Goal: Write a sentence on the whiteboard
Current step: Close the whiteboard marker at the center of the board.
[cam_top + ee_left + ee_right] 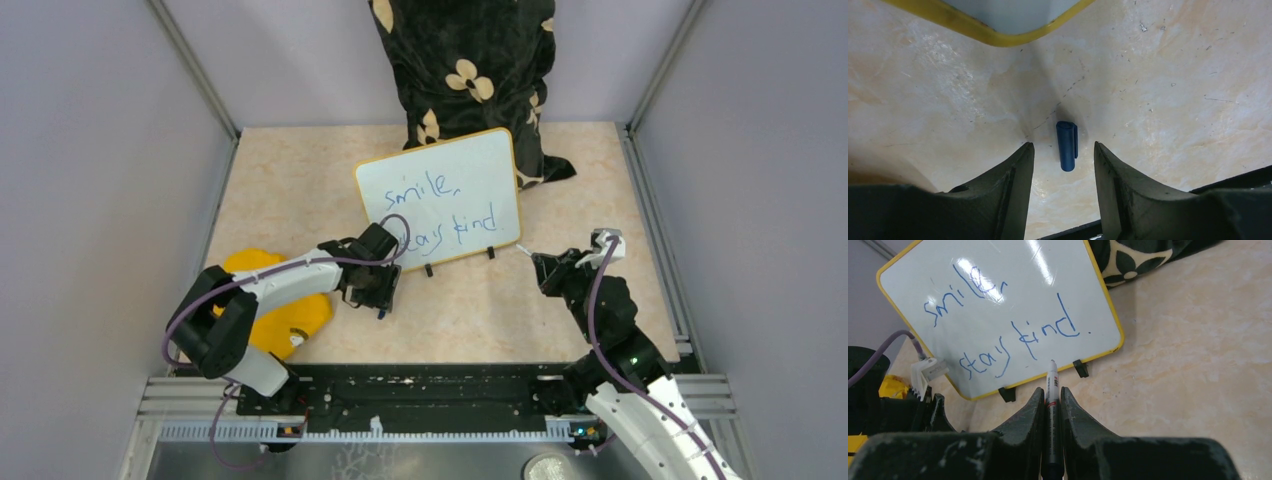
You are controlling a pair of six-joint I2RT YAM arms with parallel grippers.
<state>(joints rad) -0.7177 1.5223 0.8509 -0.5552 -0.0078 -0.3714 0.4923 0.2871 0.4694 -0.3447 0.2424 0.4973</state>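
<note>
Above the arm bases, the top view is showing the whiteboard (440, 195) standing on its two black feet in front of a dark flowered fabric (470, 70), with the sentence (435, 205) "smile, stay kind" running across it in blue. The left gripper (381, 300) is hovering just in front of the whiteboard's lower left corner, and the right gripper (540, 263) is sitting just off its lower right corner. A yellow cloth (290, 320) is lying to the whiteboard's left.

From the left wrist, the jaws are standing partly spread on either side of a blue marker cap (1067, 145) and are touching neither side of it. The cap is lying just below the whiteboard's yellow rim. It is looking small, hard and apt to skid, so a squeeze across its width seems best.

From the right wrist, the jaws are clamping a marker (1052, 390) by its barrel, with the tip pointing at the whiteboard's bottom rim. The board is looking light, stiff and slick, and the ink would probably smear, so any hold belongs on the rim.
</note>
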